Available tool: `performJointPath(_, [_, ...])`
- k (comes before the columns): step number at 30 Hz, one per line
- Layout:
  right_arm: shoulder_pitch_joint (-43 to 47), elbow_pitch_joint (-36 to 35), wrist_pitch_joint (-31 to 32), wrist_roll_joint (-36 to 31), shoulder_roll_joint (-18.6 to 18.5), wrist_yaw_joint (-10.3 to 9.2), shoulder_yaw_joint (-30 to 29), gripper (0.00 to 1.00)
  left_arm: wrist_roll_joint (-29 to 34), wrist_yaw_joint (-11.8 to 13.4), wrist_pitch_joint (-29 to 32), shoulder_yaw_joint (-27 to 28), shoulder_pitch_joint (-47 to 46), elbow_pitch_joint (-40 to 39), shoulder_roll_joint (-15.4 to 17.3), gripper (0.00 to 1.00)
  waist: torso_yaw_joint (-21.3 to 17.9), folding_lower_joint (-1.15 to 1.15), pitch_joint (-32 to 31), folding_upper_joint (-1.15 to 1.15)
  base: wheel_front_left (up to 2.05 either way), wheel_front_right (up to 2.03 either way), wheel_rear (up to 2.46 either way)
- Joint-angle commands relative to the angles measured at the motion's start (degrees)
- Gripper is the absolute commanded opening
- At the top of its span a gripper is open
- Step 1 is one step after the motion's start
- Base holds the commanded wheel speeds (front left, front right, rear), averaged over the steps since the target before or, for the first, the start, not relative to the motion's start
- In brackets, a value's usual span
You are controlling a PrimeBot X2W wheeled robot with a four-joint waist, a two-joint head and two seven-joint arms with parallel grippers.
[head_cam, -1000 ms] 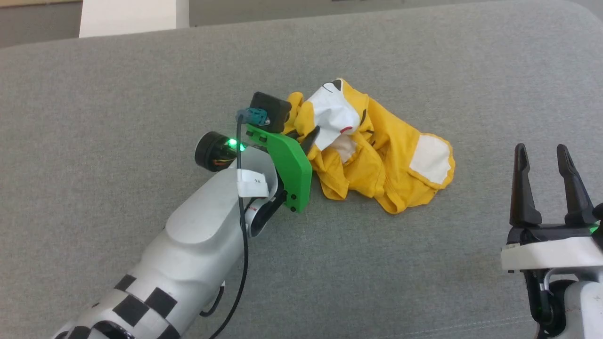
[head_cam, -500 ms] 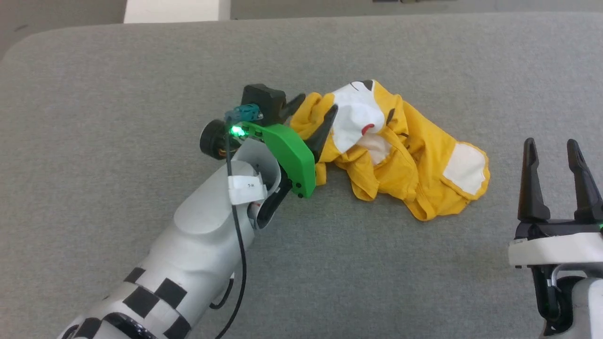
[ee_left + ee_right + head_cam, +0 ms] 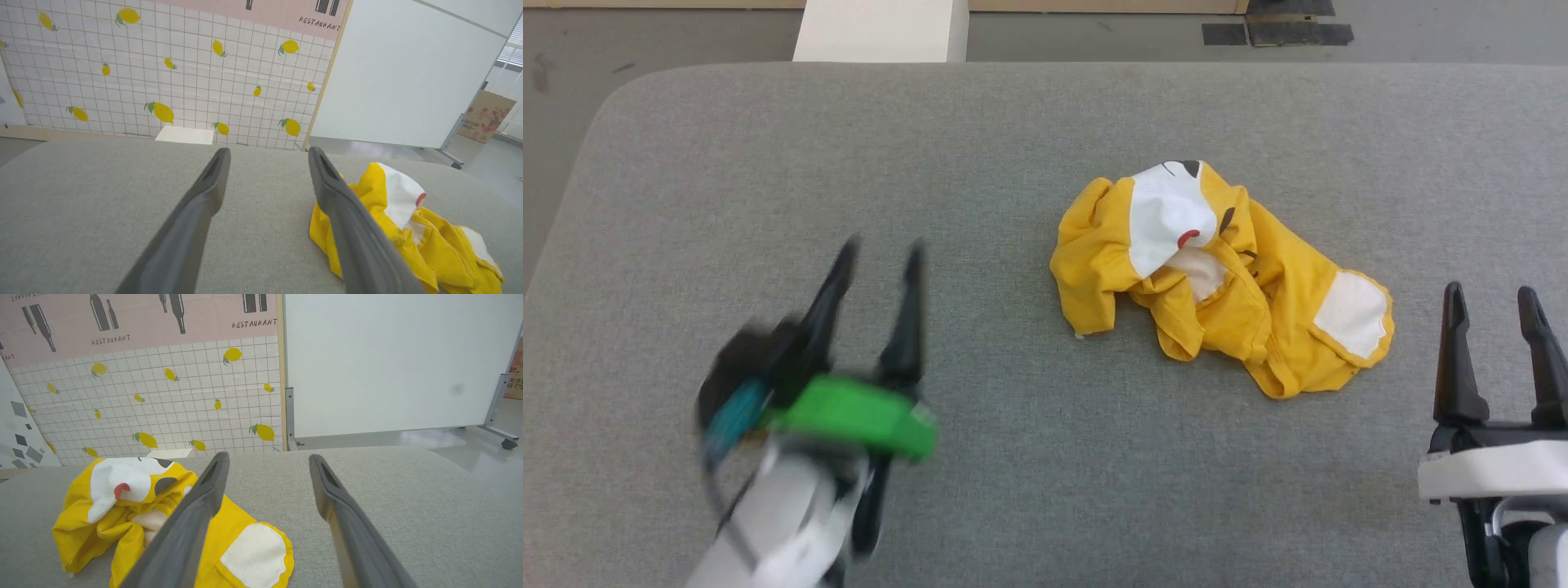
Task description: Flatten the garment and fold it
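The yellow T-shirt [image 3: 1217,278] lies crumpled right of centre in the head view, on the grey padded table [image 3: 768,163], with its white printed patch facing up. The left gripper [image 3: 882,249], blurred at lower left, is spread and empty, well apart from the shirt. The right gripper [image 3: 1488,292], at lower right, also gapes empty. The pink wall panel [image 3: 122,318] across the top of the right wrist view reads "RESTAURANT".
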Motion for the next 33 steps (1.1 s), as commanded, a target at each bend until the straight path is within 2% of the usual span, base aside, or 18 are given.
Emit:
performJointPath(1, [0.87,0.02,0.05,0.52,0.03,-0.09,-0.04,1.0,1.54,0.43,-0.22,2.58,5.1,-2.24,-0.35,1.0,0.01,0.0,0.11,0.0,0.0,0.0,0.0])
performJointPath(4, [1.79,0.51,-0.1,0.79,0.03,-0.09,0.14,1.0,5.55,-0.19,-0.22,8.24,14.26,-7.02,-1.84,1.0,-0.18,0.0,-0.1,0.0,0.0,0.0,0.0])
performJointPath(8, [3.34,1.67,-0.14,1.01,0.03,-0.09,0.1,1.0,10.66,-1.81,-0.23,12.0,21.96,-9.09,-4.07,1.0,0.04,0.0,-0.92,0.0,0.0,0.0,0.0])
performJointPath(16, [3.67,2.83,1.12,0.03,0.03,-0.09,0.29,1.0,14.69,-6.44,-0.23,15.77,25.72,-8.4,-10.36,1.0,0.93,0.0,-2.98,0.0,0.0,0.0,0.0])
performJointPath(24, [-3.99,1.97,13.5,-6.86,-0.6,-0.09,2.41,1.0,17.24,-10.09,-0.23,16.83,25.02,-6.2,-12.86,1.0,2.18,0.0,-2.5,0.0,0.0,0.0,0.0])
performJointPath(28, [-8.74,3.11,19.82,-7.33,-3.71,-0.09,3.74,1.0,18.05,-11.38,-0.23,17.11,24.12,-5.06,-13.52,1.0,3.47,0.0,-0.98,0.0,0.0,0.0,0.0])
performJointPath(33, [-12.06,8.33,30.34,-5.81,-8.62,-0.09,6.18,1.0,18.42,-12.57,-0.24,17.15,22.93,-3.77,-14.27,1.0,5.4,0.0,0.81,0.0,0.0,0.0,0.0])
